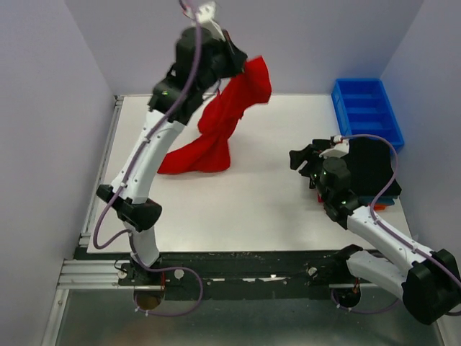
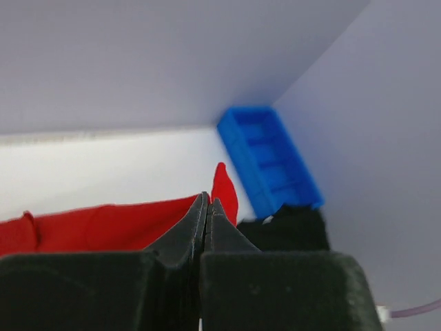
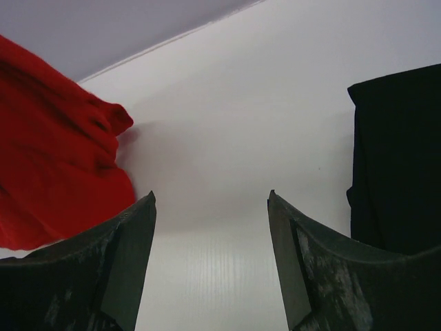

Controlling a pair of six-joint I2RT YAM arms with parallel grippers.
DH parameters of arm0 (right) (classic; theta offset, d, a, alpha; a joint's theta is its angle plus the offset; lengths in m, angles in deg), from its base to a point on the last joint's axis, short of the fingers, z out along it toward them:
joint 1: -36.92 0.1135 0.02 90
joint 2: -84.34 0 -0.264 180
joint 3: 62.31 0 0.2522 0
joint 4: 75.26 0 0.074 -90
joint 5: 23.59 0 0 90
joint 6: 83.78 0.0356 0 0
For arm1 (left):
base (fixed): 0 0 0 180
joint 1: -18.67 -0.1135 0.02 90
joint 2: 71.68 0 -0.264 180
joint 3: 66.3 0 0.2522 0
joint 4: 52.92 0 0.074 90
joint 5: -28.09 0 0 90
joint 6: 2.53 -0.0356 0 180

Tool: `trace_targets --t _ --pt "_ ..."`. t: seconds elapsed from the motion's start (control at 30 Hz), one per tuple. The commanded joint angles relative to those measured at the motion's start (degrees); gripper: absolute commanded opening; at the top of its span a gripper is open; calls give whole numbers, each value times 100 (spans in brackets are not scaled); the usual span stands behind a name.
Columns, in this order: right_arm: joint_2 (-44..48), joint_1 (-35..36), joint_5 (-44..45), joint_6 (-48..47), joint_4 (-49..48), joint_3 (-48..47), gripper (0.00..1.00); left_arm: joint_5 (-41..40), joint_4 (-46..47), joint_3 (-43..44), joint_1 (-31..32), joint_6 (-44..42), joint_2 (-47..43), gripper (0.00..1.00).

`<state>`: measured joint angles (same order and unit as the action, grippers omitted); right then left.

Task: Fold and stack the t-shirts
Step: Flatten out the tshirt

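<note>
The bright red t-shirt (image 1: 220,122) hangs from my left gripper (image 1: 241,61), which is raised high over the back of the table and shut on the cloth's top edge. The shirt's lower end rests bunched on the white table (image 1: 252,209). In the left wrist view the fingertips (image 2: 208,201) are pressed together, with red cloth (image 2: 103,224) just beyond them. My right gripper (image 1: 302,160) hovers open and holds nothing at the right, beside a folded black t-shirt (image 1: 374,169) on top of a stack with blue and orange edges (image 1: 382,203). In the right wrist view, the right gripper (image 3: 210,196) frames bare table, between the red t-shirt (image 3: 55,172) and the black t-shirt (image 3: 400,158).
A blue plastic bin (image 1: 366,108) stands at the back right corner, also seen in the left wrist view as the blue bin (image 2: 269,158). Pale walls close in the table on the left, back and right. A metal rail runs along the table's left edge.
</note>
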<state>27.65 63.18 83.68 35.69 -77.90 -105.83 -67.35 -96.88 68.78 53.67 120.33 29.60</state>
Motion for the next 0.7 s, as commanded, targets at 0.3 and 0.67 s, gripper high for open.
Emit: trace_targets --t 0.3,0.67 --pt "-596 19 -863 -362 -301 -258 73 1185 477 -2125 -3349 1072 -2022 0" --pt "-2952 107 -2300 -531 988 -1945 73 1369 1902 -5231 -3940 1530 -2674 0"
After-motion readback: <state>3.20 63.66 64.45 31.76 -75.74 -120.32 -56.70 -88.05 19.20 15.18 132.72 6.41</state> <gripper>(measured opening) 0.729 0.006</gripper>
